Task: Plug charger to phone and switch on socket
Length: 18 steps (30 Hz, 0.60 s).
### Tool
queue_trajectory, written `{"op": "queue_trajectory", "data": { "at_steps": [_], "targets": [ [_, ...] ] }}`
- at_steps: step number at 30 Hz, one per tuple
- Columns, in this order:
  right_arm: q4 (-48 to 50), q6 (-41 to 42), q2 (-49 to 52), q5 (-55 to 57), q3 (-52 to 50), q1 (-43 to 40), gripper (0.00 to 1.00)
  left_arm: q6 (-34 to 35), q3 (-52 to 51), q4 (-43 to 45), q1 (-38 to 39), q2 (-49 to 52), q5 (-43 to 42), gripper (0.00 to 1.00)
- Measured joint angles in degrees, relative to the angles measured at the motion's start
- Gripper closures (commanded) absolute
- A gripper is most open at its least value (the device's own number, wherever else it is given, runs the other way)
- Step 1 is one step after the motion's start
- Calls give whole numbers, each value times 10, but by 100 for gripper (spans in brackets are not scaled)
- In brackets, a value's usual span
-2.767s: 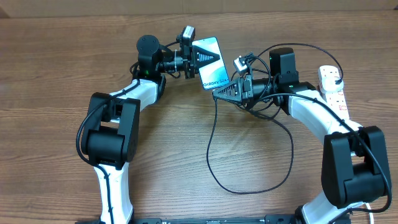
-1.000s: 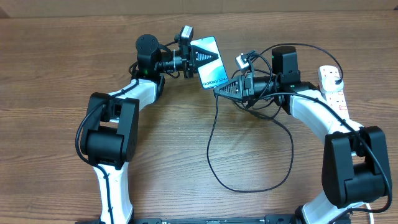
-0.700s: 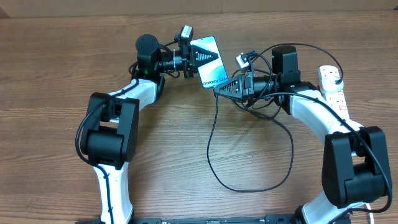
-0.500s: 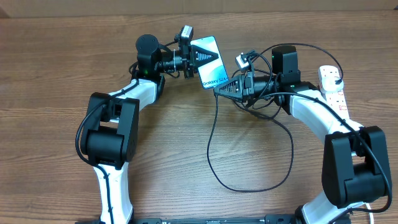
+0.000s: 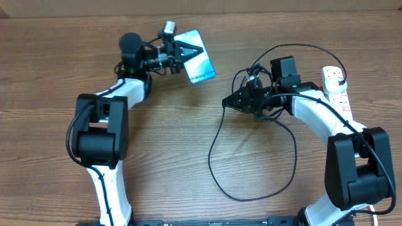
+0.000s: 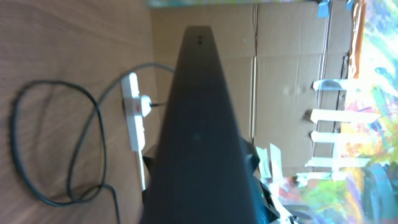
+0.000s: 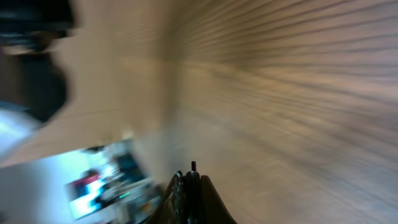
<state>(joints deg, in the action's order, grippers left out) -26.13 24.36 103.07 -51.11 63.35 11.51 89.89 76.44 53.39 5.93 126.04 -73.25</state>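
Two grippers: both are closed on something. The left gripper (image 5: 183, 54) pinches the phone (image 5: 200, 63) at its far-left end, and the right gripper (image 5: 229, 102) is clamped narrow on the connector end of the charger (image 5: 210, 154).
Phone, place: far side of the table (image 5: 50, 157), left of centre, apparently raised and tilted, well apart from the right gripper.
Phone, handling: likely rigid, light and smooth-sided, so it may slip or swivel under a sideways push. The grip across its flat faces looks sound, and the free near-right end should be the one with the port.
Charger, place: the tip is in the right fingers and the cable hangs in a wide loop toward the near side. Its other end runs to the socket (image 5: 337, 91) at the far right.
Charger, handling: thin and limp, so only the short stiff connector can be aimed. It is best held just behind the tip.
Right wrist view: blurred, showing only a small tip past the closed fingers.
Socket, handling: probably light enough to slide when a switch is pressed.
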Motion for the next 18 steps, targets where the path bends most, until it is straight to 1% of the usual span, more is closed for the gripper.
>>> {"op": "queue_trajectory", "data": {
  "at_steps": [5,6,7,8,9,10,12,15,16,17,18],
  "targets": [
    [-5,-11,0,162,0,64,96,-23,0,-37,-2,0,-2,96],
    [-5,-12,0,192,0,80,91,-27,0,-45,0,0,-2,96],
    [-5,-12,0,221,0,96,80,-32,0,-56,1,0,-2,96],
    [-5,-13,0,245,0,110,65,-36,0,-62,1,0,-2,95],
    [-6,-12,0,270,0,124,58,-38,0,-65,1,0,-3,96],
    [-6,-18,0,290,0,134,55,-41,0,-66,1,0,-3,96],
    [-10,-16,0,324,0,146,39,-46,0,-66,1,0,-5,96],
    [-13,-21,0,360,0,148,38,-49,0,-67,1,0,-5,96],
    [-14,-21,0,363,0,148,30,-50,0,-67,1,0,-5,95],
    [-15,-19,0,370,0,147,12,-50,0,-67,1,0,-6,96],
    [-16,-18,0,375,0,147,12,-51,0,-67,1,0,-6,95]
  ]
}}
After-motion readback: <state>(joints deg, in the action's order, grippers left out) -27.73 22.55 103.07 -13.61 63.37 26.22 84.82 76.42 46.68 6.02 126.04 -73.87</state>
